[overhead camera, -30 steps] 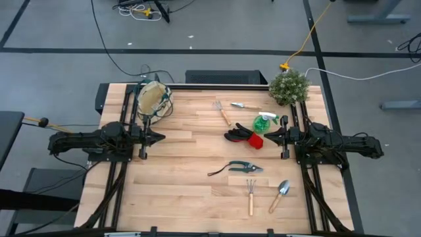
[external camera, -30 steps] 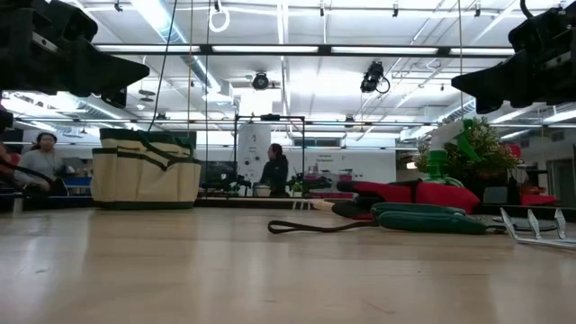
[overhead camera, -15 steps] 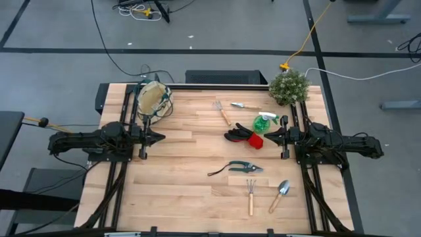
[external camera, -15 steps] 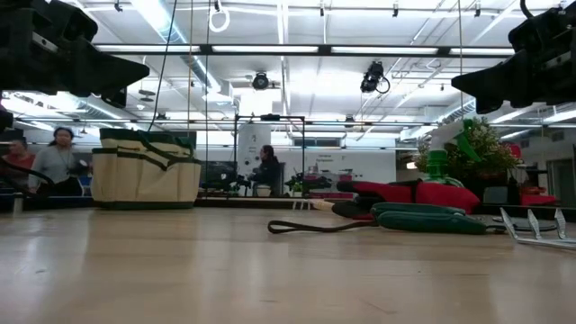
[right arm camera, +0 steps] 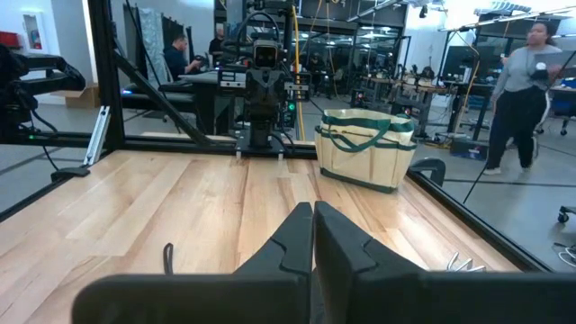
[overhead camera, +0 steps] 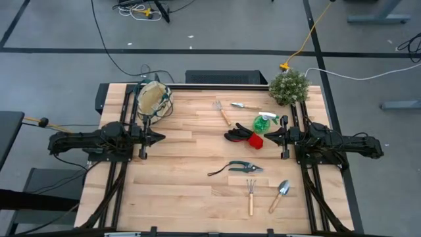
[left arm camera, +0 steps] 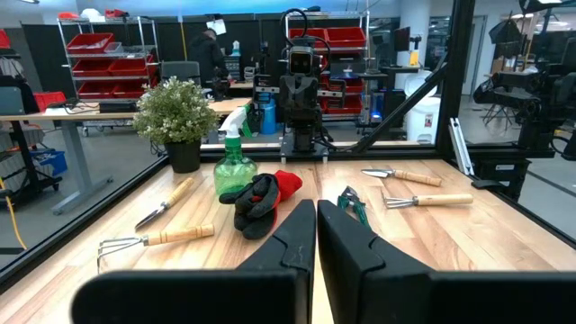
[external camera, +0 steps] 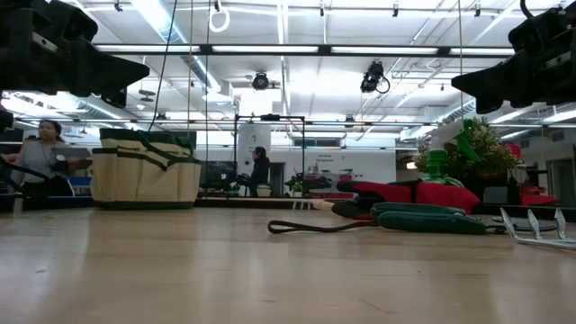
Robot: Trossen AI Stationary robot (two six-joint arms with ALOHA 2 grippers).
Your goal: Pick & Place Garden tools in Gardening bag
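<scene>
The beige gardening bag [overhead camera: 153,99] with dark green trim stands on its base at the table's far left; it also shows in the right wrist view [right arm camera: 364,148]. Several garden tools are on the right half. These are a wooden-handled rake [overhead camera: 222,112], a trowel [overhead camera: 245,105], a green spray bottle [overhead camera: 265,122], black-and-red gloves [overhead camera: 243,136], pruning shears [overhead camera: 240,168], a fork [overhead camera: 250,194] and a second trowel [overhead camera: 281,194]. My left gripper [overhead camera: 161,137] is shut and points level above the table's left side. My right gripper [overhead camera: 266,137] is shut and level, just right of the gloves. Neither holds anything.
A bushy green plant [overhead camera: 289,87] in a pot stands at the far right corner. Bare wood lies between the bag and the tools and along the near left. People move in the room beyond the table.
</scene>
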